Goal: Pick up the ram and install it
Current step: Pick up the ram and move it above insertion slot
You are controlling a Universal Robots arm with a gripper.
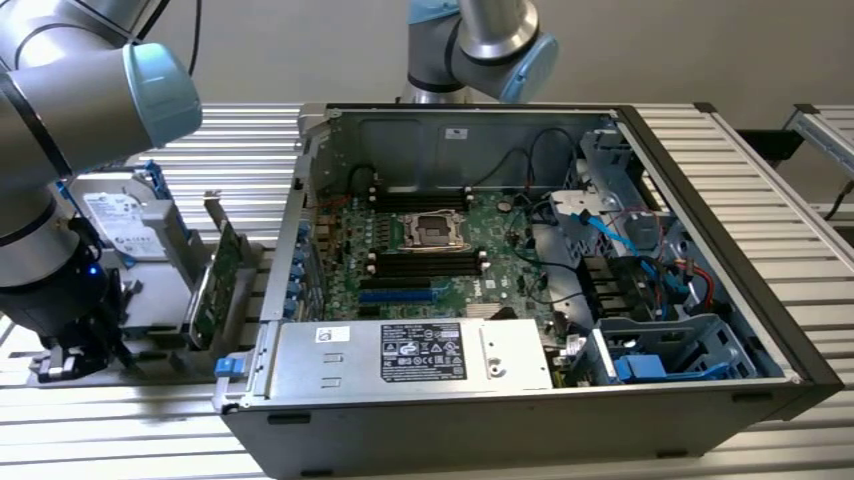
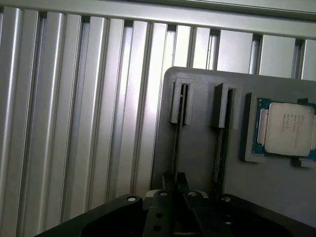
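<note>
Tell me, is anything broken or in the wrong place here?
Nothing looks broken or spilled. The computer case lies open on the slatted table, and a processor chip sits out on the grey holder, which looks deliberate.

The exterior view looks down at a slant, from well back, over the open computer case (image 1: 534, 250) and slatted table (image 1: 240, 150). The wrist view faces down past the gripper (image 2: 175, 181), close above a grey holder (image 2: 197, 148). Both views share the holder and table at the exterior view's left.
</note>
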